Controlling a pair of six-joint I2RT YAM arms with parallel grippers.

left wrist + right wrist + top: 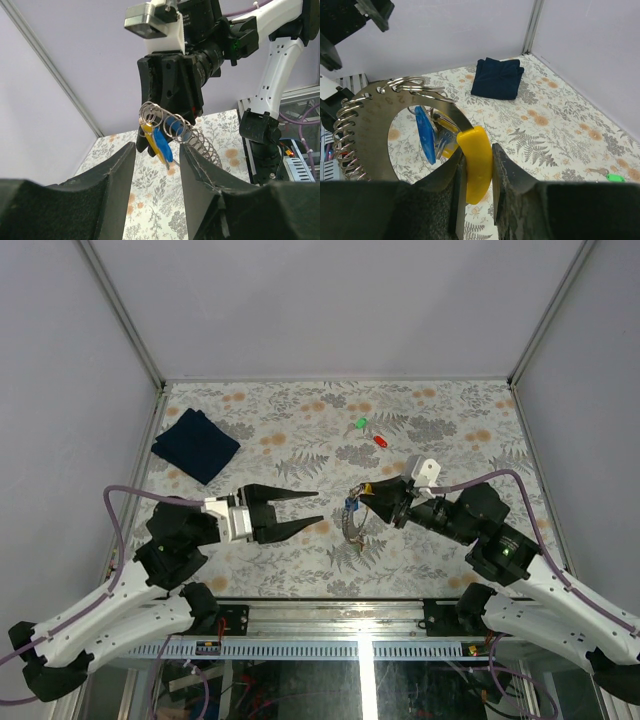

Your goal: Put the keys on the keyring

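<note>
Keyring (370, 97) hung from yellow key (472, 140) pinched in right claw (478, 160); left claw (320, 508) half open, empty. Key might slip, dropping everything.

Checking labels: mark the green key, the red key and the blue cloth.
green key (361, 424), top view, middle of its tag.
red key (380, 440), top view, middle of its tag.
blue cloth (196, 445), top view, centre of the fold.

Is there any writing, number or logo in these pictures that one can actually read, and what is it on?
No text can be read anywhere.
Faint stamped marks, perhaps numbers, run along the flat face of the keyring: too blurred to read.
The yellow tag shows no print.
</note>
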